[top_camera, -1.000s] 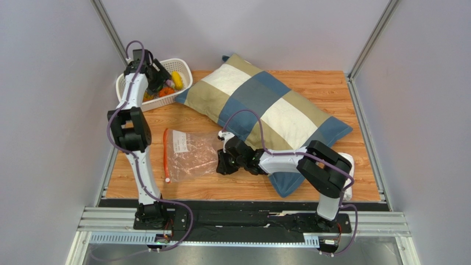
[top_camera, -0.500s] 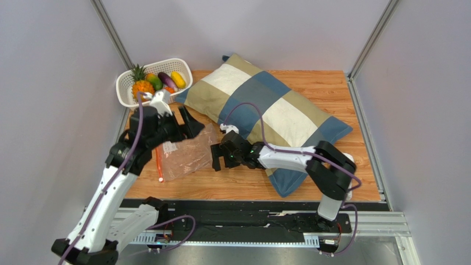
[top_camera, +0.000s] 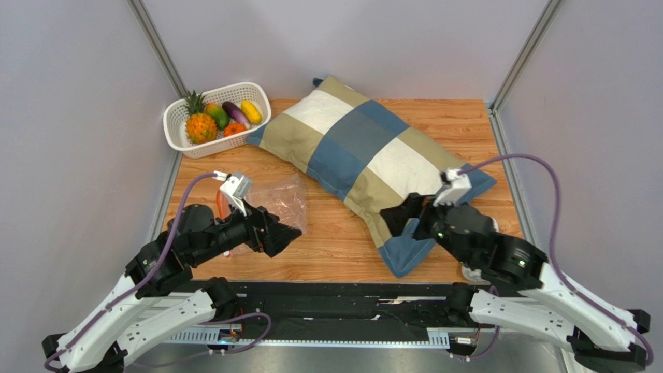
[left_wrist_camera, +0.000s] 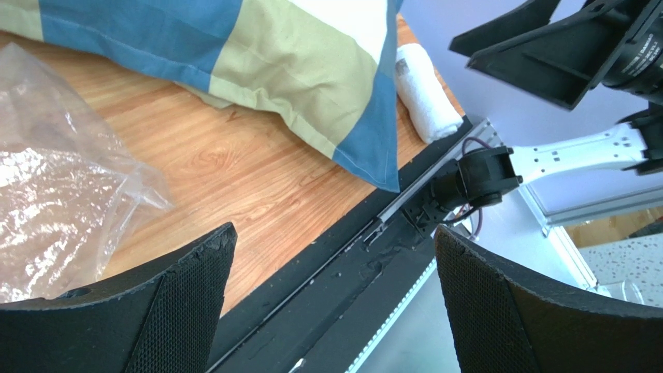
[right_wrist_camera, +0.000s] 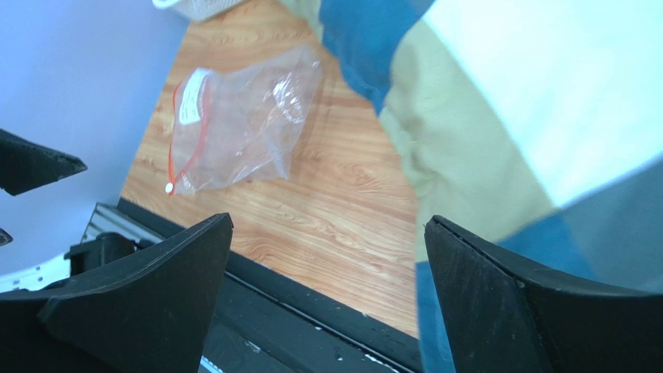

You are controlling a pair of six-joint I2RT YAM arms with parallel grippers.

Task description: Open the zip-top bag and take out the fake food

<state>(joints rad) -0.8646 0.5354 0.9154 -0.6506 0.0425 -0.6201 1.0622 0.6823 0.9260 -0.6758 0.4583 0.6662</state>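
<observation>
The zip-top bag (top_camera: 280, 199) lies flat and looks empty on the wooden table, its orange-red zip strip (right_wrist_camera: 199, 132) and white slider (right_wrist_camera: 169, 187) at its left end. The fake food sits in the white basket (top_camera: 175, 124) at the back left: pineapple (top_camera: 201, 126), mango (top_camera: 217, 115), eggplant (top_camera: 233, 112), a yellow piece (top_camera: 250, 111) and an orange-red one (top_camera: 233, 129). My left gripper (top_camera: 284, 227) (left_wrist_camera: 335, 233) hovers open over the bag's near edge, holding nothing. My right gripper (top_camera: 401, 215) (right_wrist_camera: 327, 221) is open above the pillow's near corner, apart from the bag (left_wrist_camera: 54, 194).
A large blue, tan and white checked pillow (top_camera: 373, 155) lies diagonally across the middle of the table. A rolled white cloth (left_wrist_camera: 424, 93) rests by its near right corner. The black base rail (top_camera: 350, 291) runs along the near edge. Grey walls stand on both sides.
My right gripper opened, let go of the bag and drew back right over the pillow corner. My left arm left the basket and pulled back low over the bag, which shifted slightly.
</observation>
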